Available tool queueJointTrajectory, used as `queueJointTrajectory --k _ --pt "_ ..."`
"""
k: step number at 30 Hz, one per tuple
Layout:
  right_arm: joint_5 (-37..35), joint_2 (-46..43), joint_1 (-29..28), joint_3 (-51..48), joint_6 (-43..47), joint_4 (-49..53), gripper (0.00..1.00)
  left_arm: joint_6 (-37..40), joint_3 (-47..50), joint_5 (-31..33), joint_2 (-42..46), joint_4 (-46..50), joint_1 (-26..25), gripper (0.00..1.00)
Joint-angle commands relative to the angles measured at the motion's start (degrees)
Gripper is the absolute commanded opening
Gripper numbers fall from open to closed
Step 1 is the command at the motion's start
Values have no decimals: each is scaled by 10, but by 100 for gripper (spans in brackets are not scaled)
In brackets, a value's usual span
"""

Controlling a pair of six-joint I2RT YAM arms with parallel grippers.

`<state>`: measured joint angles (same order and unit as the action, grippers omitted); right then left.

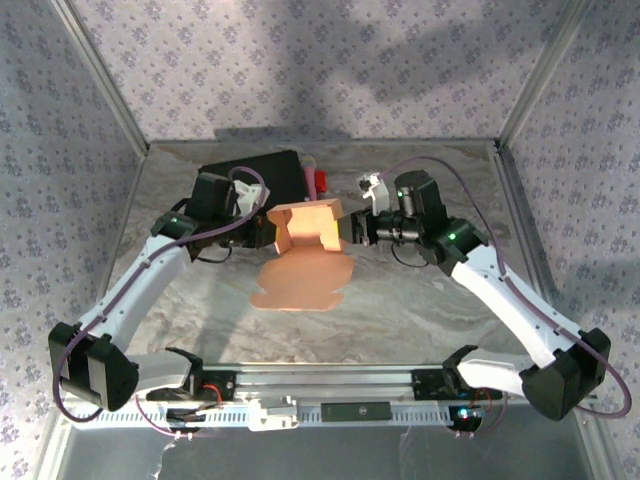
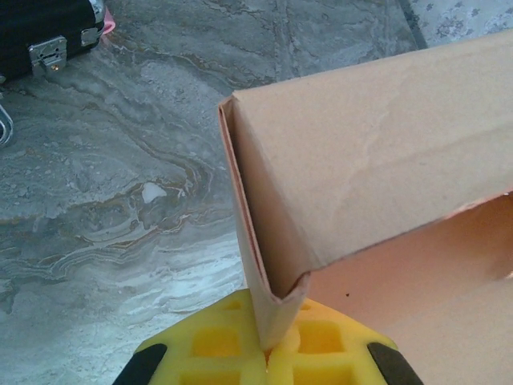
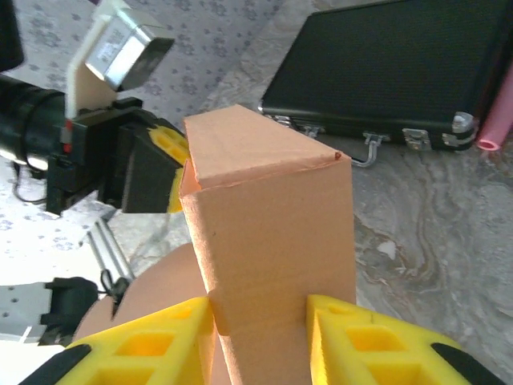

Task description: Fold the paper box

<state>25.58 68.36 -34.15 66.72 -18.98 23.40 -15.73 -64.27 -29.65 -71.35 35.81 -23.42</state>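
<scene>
The paper box point(image 1: 305, 228) is light orange-tan cardboard, partly folded up and held above the table between both arms, with its broad flap point(image 1: 300, 283) hanging down toward the marble top. My left gripper point(image 1: 262, 232) is shut on the box's left folded edge point(image 2: 268, 309), pinched between the yellow pads point(image 2: 216, 345). My right gripper point(image 1: 348, 232) is closing on the box's right end, its yellow fingers point(image 3: 357, 337) on both sides of the upright panel point(image 3: 272, 249). In the right wrist view the left gripper's black body point(image 3: 120, 160) stands behind the box.
A black rectangular case point(image 1: 255, 175) lies at the back left of the table, with metal latches point(image 2: 48, 54). A red and pink object point(image 1: 318, 180) rests beside it. Patterned walls and metal frame posts enclose the marble tabletop point(image 1: 420, 300).
</scene>
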Motion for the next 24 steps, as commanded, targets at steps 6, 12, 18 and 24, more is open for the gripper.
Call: queueJointTrajectory --k 6,12,18,24 --pt "-134 18 -32 38 21 41 35 2 -27 -5 20 0 -26 0" --pt "-190 27 -47 46 16 52 31 -4 -34 14 18 7 -35 0" --pt "-221 39 -59 54 13 55 26 -6 -36 24 17 7 -43 0" --pt "-256 59 -70 69 6 70 21 -7 -39 30 17 9 -48 0"
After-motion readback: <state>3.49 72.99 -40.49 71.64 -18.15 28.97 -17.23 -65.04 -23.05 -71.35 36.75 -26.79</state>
